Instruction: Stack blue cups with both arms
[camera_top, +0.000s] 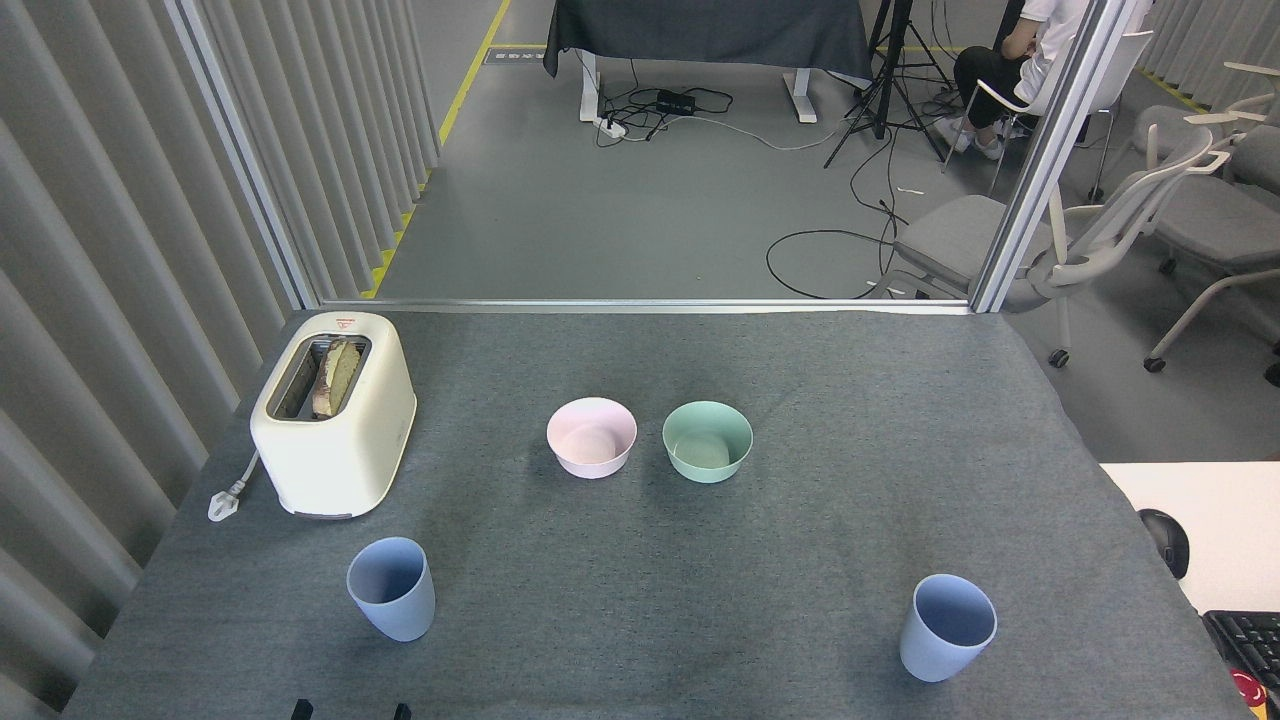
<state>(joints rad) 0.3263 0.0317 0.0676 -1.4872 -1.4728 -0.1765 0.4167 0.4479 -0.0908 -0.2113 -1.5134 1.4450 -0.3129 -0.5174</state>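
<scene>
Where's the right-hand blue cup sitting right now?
In the head view, the right-hand blue cup stands upright near the table's front right corner, apart from everything, nearer than the mint-green bowl.

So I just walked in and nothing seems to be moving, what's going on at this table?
Nothing is being handled yet. Two blue cups stand upright and far apart near the front of the grey table: the left blue cup and the right blue cup. Neither is stacked or held. Only two small dark tips show at the bottom edge, probably the left gripper; whether it is open cannot be told. The right gripper is out of view. A pink bowl, a green bowl and a toaster sit farther back, untouched.
</scene>
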